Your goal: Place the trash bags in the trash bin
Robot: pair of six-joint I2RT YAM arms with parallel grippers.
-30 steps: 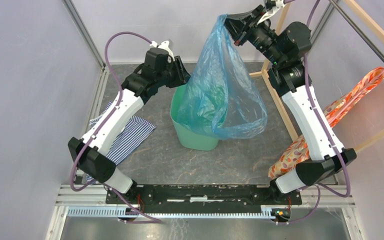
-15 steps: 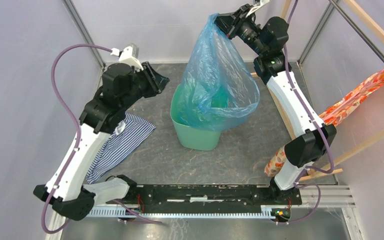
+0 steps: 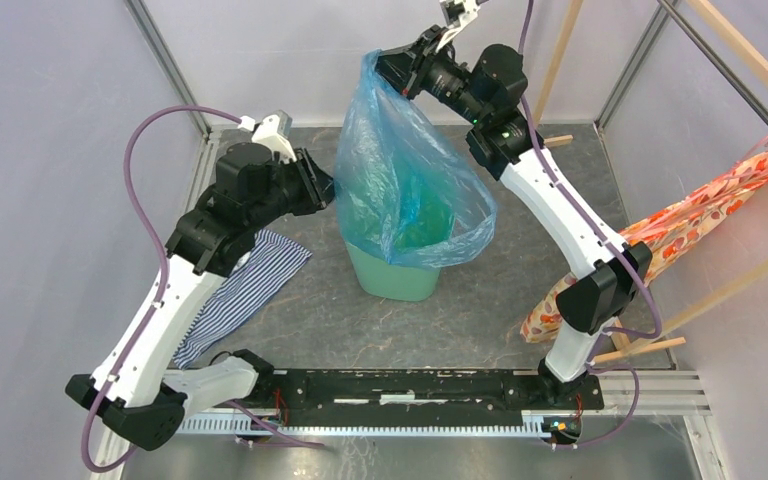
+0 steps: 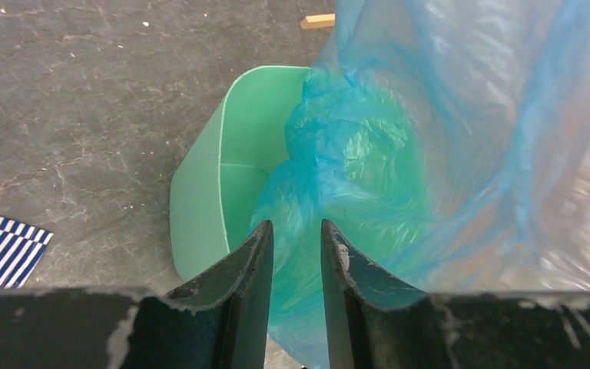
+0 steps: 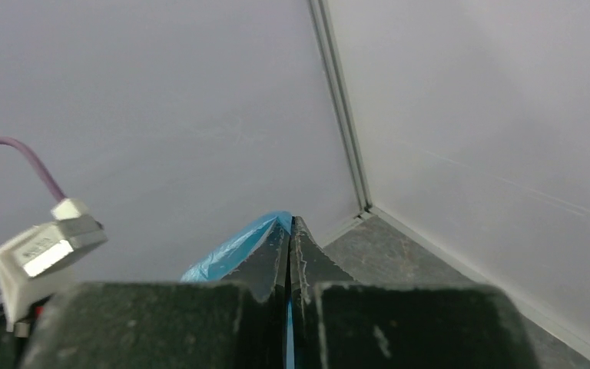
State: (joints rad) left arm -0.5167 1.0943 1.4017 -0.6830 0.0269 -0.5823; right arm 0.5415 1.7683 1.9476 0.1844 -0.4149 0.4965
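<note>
The trash bin stands on the bench. The lower part of the trash bag is bunched inside it, and the rest bulges over its right rim. The right jaws pinch the bag's top high above; the left jaws, narrowly parted and empty, hover beside the left rim.

place: probably lab | cue: aluminium frame, grey panels
</note>
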